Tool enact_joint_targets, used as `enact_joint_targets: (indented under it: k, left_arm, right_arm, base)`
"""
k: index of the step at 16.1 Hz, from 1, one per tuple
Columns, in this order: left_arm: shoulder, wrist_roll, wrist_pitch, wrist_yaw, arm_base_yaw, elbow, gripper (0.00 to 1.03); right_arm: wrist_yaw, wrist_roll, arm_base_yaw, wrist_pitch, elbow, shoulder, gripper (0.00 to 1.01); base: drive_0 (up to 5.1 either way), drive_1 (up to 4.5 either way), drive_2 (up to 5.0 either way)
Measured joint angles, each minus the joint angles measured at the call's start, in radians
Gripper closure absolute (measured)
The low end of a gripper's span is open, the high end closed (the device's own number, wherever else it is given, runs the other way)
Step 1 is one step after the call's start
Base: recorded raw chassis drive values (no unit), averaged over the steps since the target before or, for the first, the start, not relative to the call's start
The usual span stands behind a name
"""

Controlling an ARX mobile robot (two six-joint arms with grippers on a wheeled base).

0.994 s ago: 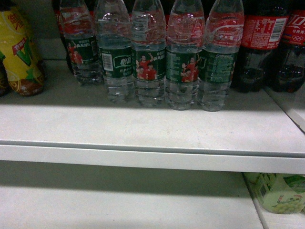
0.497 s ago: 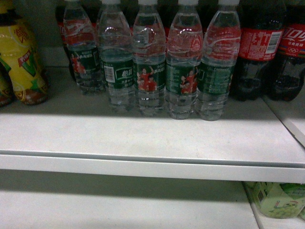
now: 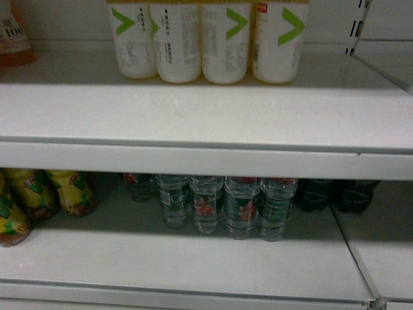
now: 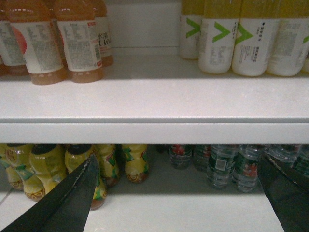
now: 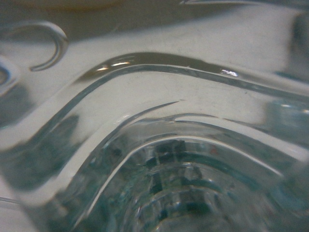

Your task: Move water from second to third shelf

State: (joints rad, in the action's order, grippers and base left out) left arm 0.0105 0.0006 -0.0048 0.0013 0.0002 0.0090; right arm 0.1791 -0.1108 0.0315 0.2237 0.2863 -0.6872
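Note:
A row of water bottles (image 3: 242, 206) with green labels stands at the back of the lower shelf (image 3: 193, 265), under the upper shelf (image 3: 206, 116). The left wrist view shows the same row (image 4: 219, 164) past my left gripper (image 4: 177, 162), which is open and empty, its dark fingers (image 4: 72, 203) spread wide before the lower shelf. A clear ribbed water bottle (image 5: 169, 159) fills the right wrist view, pressed close between the right gripper's jaws; the fingers themselves are hidden. Neither gripper shows in the head view.
White bottles with green chevrons (image 3: 206, 39) stand on the upper shelf. Orange drink bottles (image 4: 72, 43) stand to their left. Yellow bottles (image 3: 64, 190) flank the water on the left and dark cola bottles (image 3: 335, 194) on the right. A shelf upright (image 3: 355, 26) rises at back right.
The head view has risen: the water row dropped from the top of the picture to the lower part, and the upper shelf with white bottles came into sight.

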Motion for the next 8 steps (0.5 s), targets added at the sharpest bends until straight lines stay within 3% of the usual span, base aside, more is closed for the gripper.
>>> enact_joint_targets:
  k: [8]
  left_arm:
    - [0.0, 0.0, 0.002, -0.001, 0.0, 0.0, 0.05]
  right_arm:
    - [0.0, 0.0, 0.0, 0.0, 0.002, 0.002, 0.58]
  base:
    - [0.0, 0.0, 0.0]
